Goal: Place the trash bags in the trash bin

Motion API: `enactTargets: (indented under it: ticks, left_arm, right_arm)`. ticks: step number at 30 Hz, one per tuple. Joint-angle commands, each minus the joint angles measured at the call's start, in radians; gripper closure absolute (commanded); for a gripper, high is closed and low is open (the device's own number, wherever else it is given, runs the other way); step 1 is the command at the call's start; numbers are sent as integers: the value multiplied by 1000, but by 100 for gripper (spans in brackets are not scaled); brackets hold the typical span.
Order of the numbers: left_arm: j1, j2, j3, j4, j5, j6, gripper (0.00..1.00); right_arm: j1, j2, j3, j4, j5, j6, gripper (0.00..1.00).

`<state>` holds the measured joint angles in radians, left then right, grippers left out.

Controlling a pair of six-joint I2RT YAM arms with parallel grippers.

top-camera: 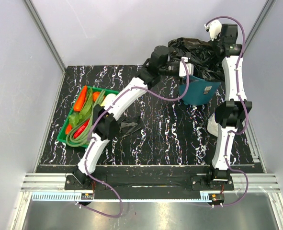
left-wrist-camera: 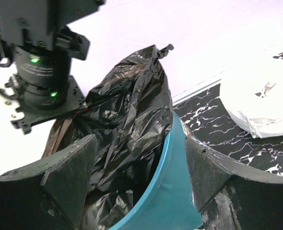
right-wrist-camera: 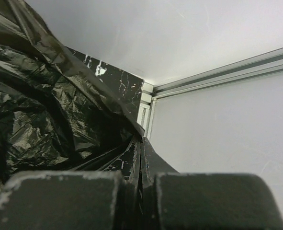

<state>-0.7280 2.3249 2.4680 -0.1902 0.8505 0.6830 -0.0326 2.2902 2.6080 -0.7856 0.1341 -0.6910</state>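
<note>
Pinching a fold of the black trash bag (right-wrist-camera: pixel 40 110), the right gripper (right-wrist-camera: pixel 140 189) was clamped tight above the teal trash bin (top-camera: pixel 201 92) at one o'clock; the left gripper (left-wrist-camera: pixel 139 160) gaped wide astride its rim, holding nothing.

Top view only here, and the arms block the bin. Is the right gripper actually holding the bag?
Observer: Yes. In the right wrist view the right gripper is shut, with bag film pinched between its fingers.
Operator: And the left one?
Observer: The left gripper is open and holds nothing; the bin rim runs between its fingers.
Operator: Is the bag in the bin?
Observer: Partly. The left wrist view shows film down inside the rim, and the rest bunched up above it.
</note>
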Motion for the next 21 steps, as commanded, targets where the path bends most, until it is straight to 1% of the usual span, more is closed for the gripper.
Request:
enactTargets:
  ticks: [1,4,9,14,18,21]
  left_arm:
    - [-22,48,37,182,70,10,22]
    - [-28,60,34,241,53,16,22]
    - [-34,88,51,333,19,10,22]
    - [-37,102,52,367,-1,23,23]
    - [-45,113,52,370,-7,56,26]
    - [-53,117,52,367,-10,81,27]
  right_arm:
    - [5,-83,-6,-26,-85,38,100]
    - [7,-121,-46,-26,-163,64,100]
    - [13,-147,-51,-53,-200,77,100]
    - [13,-192,-78,-104,-287,90,100]
    - [11,-241,-112,-121,-336,104,100]
    - [11,-264,-100,-148,-364,122,100]
